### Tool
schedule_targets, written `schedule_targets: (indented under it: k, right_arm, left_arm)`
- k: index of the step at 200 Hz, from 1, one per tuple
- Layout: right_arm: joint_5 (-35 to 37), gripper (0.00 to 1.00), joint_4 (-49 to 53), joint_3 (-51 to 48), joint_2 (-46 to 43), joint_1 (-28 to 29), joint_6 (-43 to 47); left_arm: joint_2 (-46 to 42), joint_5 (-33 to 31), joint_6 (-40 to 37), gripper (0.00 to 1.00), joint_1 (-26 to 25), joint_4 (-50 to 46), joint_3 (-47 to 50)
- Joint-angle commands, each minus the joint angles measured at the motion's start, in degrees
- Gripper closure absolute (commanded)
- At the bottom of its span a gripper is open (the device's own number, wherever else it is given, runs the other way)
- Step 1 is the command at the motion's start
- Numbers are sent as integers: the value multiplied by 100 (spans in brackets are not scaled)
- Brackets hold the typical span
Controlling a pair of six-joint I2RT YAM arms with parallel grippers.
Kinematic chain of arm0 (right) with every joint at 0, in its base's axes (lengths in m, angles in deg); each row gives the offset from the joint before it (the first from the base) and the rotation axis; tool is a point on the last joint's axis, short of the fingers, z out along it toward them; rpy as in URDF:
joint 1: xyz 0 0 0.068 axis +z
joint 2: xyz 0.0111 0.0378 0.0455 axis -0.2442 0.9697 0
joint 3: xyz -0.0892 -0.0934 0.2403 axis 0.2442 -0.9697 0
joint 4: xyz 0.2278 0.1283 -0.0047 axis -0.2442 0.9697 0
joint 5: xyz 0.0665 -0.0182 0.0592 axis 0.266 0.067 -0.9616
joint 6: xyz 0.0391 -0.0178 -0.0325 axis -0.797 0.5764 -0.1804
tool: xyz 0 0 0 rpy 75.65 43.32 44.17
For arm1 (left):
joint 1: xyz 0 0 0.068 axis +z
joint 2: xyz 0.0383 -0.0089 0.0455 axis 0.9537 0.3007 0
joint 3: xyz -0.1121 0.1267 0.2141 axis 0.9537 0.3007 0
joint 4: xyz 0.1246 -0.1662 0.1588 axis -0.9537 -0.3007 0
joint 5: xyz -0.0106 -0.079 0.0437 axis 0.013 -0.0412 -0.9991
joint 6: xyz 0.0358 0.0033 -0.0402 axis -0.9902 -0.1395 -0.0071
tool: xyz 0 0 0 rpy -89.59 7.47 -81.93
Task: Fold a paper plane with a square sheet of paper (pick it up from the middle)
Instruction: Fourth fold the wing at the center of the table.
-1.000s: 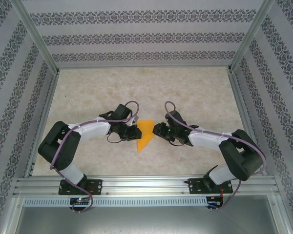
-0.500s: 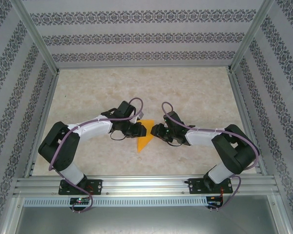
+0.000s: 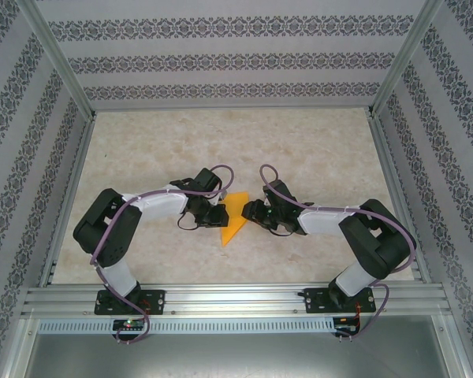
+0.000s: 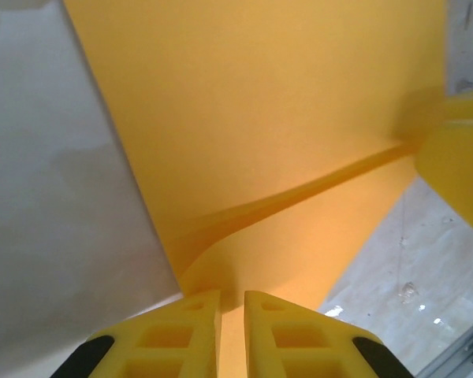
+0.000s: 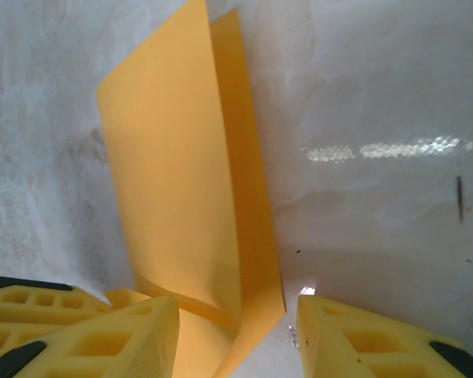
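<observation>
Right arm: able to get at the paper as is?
Probably yes: right gripper is open with one end of the paper between its fingers, nothing in the way; left gripper is slightly open over the far side, not pinching it.

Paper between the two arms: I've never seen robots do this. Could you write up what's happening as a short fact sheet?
paper: orange-yellow, partly folded to a point, lying on the table between the two arms
flap: one layer curls up off the sheet
left gripper: slightly open at the paper, not gripping
right gripper: open, its jaws on either side of a corner of the paper, not gripping
plane: not finished yet
</observation>
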Motion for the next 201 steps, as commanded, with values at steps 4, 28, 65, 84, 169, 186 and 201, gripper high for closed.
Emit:
schedule_targets:
  k: [4,28,65,84,169,186,201]
  right_arm:
    - [-132,56,-258,4,98,20,-54]
    - [-225,56,-327,52,137,31,-43]
    - [-367,59,-423,186,228,136,55]
    - [-414,62,-428,266,306,178,101]
    - [-391,88,-210,480,555,247,220]
    - [-276,93,-343,412,517,258,39]
    - [-159,95,-499,333,461,307,-198]
  left_arm:
    - [112,-156,-181,83,-49,-71,-71]
    - [148,-144,-181,83,-51,-25,-31]
    - [192,-159,-181,83,-49,7,-18]
    - [218,-154,-182,84,-49,31,3]
    - [-257,-198,-190,78,-49,88,149]
    - [-590,-266,-215,70,-66,100,303]
    - [-899,-395,-238,61,-142,94,468]
